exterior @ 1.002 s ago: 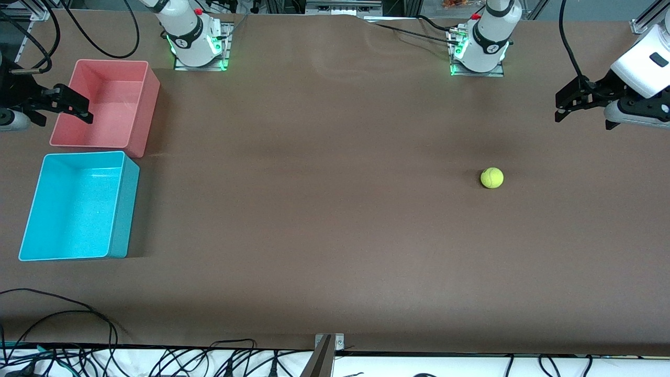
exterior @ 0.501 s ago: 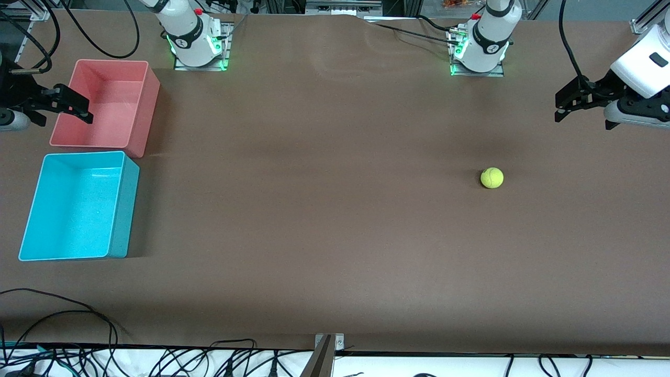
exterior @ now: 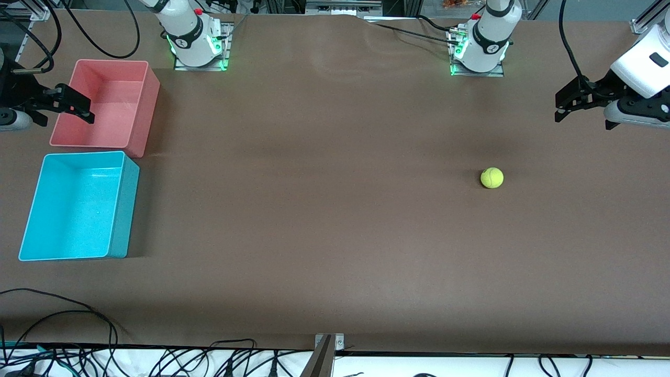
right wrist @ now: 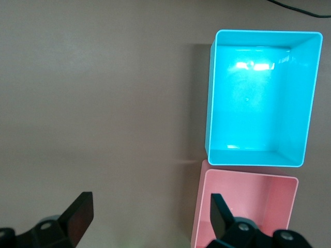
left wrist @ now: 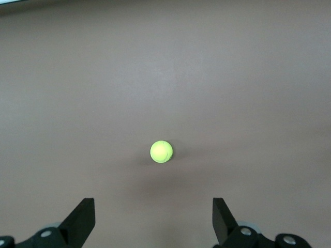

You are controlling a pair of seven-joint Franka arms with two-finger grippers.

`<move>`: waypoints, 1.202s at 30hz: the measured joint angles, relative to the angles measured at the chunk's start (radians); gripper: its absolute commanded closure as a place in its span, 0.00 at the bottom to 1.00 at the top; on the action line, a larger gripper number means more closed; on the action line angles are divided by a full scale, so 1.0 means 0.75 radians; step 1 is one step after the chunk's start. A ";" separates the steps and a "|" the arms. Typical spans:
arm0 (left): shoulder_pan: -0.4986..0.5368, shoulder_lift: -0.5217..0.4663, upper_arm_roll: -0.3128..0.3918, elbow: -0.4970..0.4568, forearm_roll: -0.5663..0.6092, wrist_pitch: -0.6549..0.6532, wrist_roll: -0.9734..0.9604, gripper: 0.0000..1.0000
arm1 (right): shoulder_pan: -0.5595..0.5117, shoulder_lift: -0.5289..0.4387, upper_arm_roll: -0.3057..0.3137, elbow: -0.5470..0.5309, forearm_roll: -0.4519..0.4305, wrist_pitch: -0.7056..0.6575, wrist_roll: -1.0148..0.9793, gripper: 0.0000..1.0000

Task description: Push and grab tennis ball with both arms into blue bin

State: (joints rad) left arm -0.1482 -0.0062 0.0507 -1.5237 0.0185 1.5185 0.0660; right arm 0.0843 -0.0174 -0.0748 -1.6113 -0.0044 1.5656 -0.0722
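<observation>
The yellow-green tennis ball (exterior: 492, 178) rests on the brown table toward the left arm's end; it also shows in the left wrist view (left wrist: 161, 152). My left gripper (exterior: 562, 109) hangs open and empty in the air over the table's edge at that end, apart from the ball; its jaws stand wide (left wrist: 153, 219). The blue bin (exterior: 118, 209) stands empty at the right arm's end, also seen in the right wrist view (right wrist: 211, 108). My right gripper (exterior: 78, 107) is open and empty above the pink bin's outer edge (right wrist: 150, 217).
An empty pink bin (exterior: 149, 99) stands beside the blue bin, farther from the front camera; it shows in the right wrist view (right wrist: 199, 206). Cables lie along the table's near edge (exterior: 104, 356). The arm bases (exterior: 199, 47) glow green at the top.
</observation>
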 measured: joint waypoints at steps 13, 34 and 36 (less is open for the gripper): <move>0.000 0.000 0.000 0.000 0.000 0.000 0.000 0.00 | 0.031 0.000 0.004 0.006 0.000 0.000 0.000 0.00; -0.001 0.005 -0.003 0.000 0.000 0.000 0.000 0.00 | 0.031 0.000 0.003 0.007 0.000 0.000 0.000 0.00; -0.002 0.005 -0.004 0.000 0.000 0.000 0.000 0.00 | 0.031 0.000 0.003 0.009 0.000 0.001 0.000 0.00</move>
State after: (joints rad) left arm -0.1495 -0.0024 0.0476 -1.5237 0.0185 1.5185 0.0660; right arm 0.1075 -0.0174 -0.0722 -1.6046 -0.0044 1.5661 -0.0722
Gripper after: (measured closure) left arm 0.000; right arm 0.000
